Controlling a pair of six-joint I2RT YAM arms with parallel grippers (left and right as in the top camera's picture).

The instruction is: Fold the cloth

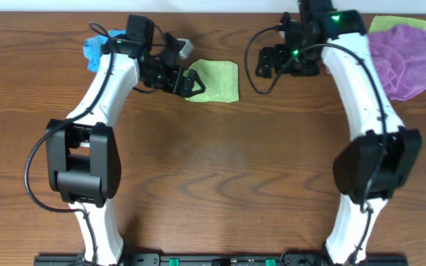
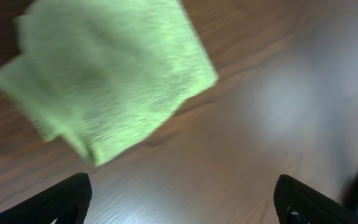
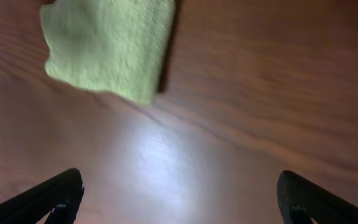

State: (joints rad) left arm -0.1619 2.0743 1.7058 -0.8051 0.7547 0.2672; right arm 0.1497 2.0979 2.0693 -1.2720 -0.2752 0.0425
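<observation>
Cloth is lying flat on the wooden counter, toward the far edge and between the two arms, nearer the left one. It is sitting as a small lime-green rectangle, and in the left wrist view its layers are showing stacked along one edge, so it is lying folded. The left fingers are standing wide apart with only bare wood between them, and the cloth is lying just beyond their tips. From overhead those left fingers are hanging over the cloth's left edge; they are not touching it. The right fingers are also spread wide and gripping nothing, pointing down at the counter, with the cloth showing farther off at the upper left of that view. From overhead the right fingers are hovering to the right of the cloth, clearly apart from it. A blue cloth is sitting bunched behind the left arm, and a purple cloth is lying crumpled at the far right corner, partly covering another green piece.
</observation>
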